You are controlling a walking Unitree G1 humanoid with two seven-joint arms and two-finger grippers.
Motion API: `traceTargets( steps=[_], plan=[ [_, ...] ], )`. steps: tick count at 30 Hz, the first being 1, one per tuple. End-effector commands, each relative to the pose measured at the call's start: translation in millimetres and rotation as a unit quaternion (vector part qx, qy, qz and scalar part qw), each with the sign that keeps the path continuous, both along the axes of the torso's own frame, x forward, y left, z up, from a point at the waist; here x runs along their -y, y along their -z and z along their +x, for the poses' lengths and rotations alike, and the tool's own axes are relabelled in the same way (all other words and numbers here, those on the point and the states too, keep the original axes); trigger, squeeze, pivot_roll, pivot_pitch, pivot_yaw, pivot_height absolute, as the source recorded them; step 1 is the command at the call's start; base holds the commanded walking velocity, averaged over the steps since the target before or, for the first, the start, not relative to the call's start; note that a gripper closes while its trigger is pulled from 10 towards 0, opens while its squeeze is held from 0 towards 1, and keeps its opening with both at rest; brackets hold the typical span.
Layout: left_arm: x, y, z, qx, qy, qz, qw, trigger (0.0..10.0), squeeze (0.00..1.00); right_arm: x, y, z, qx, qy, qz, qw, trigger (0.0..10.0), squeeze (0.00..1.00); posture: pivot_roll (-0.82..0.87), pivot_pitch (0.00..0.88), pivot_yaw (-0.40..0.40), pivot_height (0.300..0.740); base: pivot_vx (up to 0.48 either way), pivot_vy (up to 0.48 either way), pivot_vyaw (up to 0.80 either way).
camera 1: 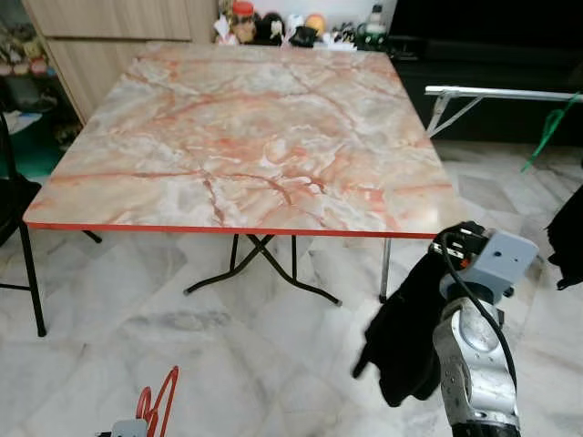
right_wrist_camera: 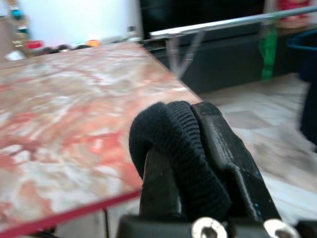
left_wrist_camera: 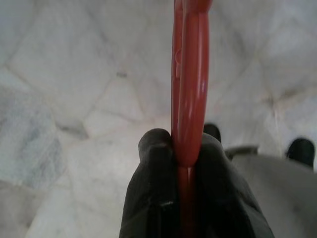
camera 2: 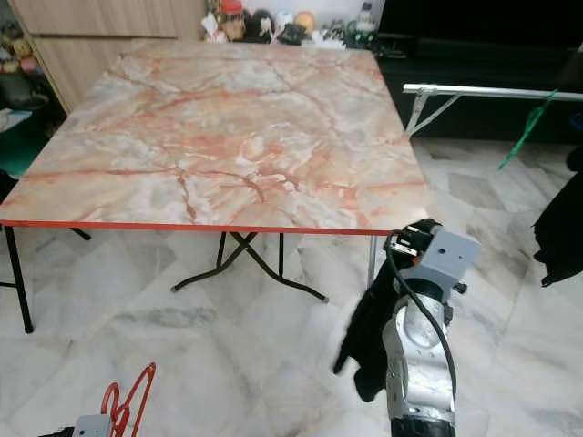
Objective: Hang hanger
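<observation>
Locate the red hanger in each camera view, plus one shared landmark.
Left eye: red hanger at bottom edge, left of centre, above the floor.
Right eye: bottom left corner.
Left wrist: upright in mid-frame, pinched by the left gripper.
Right wrist: not in it.
Shared landmark: marble table, eye views and right wrist.

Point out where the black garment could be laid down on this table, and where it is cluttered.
The marble table is bare from its red front edge to near the back. The back edge is crowded with jars and ornaments. The right gripper holds the black garment past the front right corner; the left gripper holds the red hanger.
</observation>
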State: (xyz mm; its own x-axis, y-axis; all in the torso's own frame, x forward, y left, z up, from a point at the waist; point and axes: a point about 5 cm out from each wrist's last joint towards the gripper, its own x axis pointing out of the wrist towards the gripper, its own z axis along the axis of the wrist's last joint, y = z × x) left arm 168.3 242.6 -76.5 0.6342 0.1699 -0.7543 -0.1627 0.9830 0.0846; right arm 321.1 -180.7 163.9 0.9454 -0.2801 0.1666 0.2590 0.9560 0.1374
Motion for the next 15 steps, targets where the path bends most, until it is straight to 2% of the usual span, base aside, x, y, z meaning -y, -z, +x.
traceTargets(
  steps=[1,2,9,12,13,15],
  plan=[
    [4.0,3.4,-5.1,-0.007,0.002,-0.008,1.000,10.0,0.00,1.2,-12.5,1.8,0.028,-0.004,-0.003,1.000,10.0,0.00,0.02,0.156,-0.035,0.740,0.431,0.000,0.80],
    [4.2,3.4,-5.1,-0.007,0.003,-0.008,1.000,10.0,0.00,1.0,-13.1,2.1,0.029,-0.005,-0.002,1.000,10.0,0.00,0.02,0.156,-0.035,0.740,0.431,0.000,0.80],
    [6.7,3.5,-3.7,-0.006,0.001,-0.011,1.000,10.0,0.00,-7.9,-22.0,11.2,0.039,-0.046,0.003,0.998,10.0,0.00,0.03,0.148,-0.031,0.740,0.446,0.000,0.00],
    [7.0,3.4,-3.2,-0.006,0.002,-0.012,1.000,10.0,0.00,-16.5,-47.8,21.7,0.076,-0.077,-0.013,0.994,10.0,0.00,0.03,0.147,-0.027,0.740,0.450,0.000,0.00],
    [7.3,3.7,-3.3,-0.007,0.002,-0.012,1.000,10.0,0.00,-19.9,-73.4,31.3,0.110,-0.091,-0.026,0.989,10.0,0.00,0.02,0.144,-0.022,0.740,0.450,0.000,0.00],
    [7.6,3.6,-2.9,-0.008,0.002,-0.013,1.000,10.0,0.00,-20.2,-97.0,40.2,0.140,-0.099,-0.039,0.984,10.0,0.00,0.01,0.141,-0.019,0.740,0.450,0.000,0.00]
  ],
)
